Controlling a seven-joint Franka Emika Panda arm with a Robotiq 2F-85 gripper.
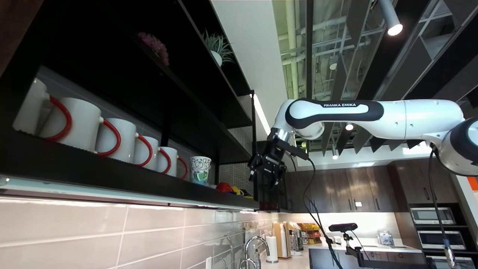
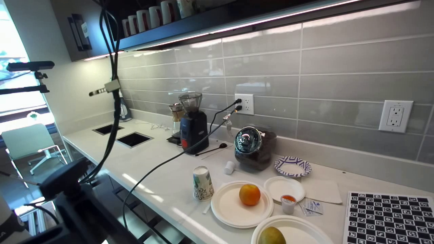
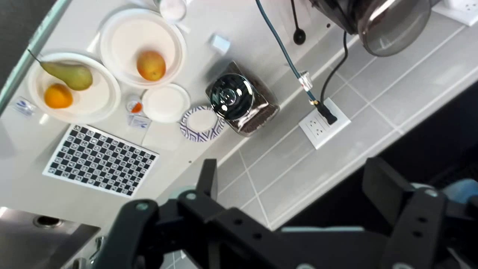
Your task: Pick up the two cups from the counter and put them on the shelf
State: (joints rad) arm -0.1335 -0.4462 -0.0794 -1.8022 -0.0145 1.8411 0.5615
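The gripper (image 3: 293,168) has its fingers (image 3: 207,177) wide apart with nothing between them; beside it runs the shelf (image 1: 104,172), where a patterned cup (image 1: 200,170) stands, and well below it the second cup (image 2: 202,184) sits upside down on the surface (image 2: 176,183). This second cup seems of paper, so a too strong squeeze may crush it, and a careless entry to the shelf could knock the standing one. The arm (image 1: 392,119) reaches almost level, then bends, so the gripper points mostly downward
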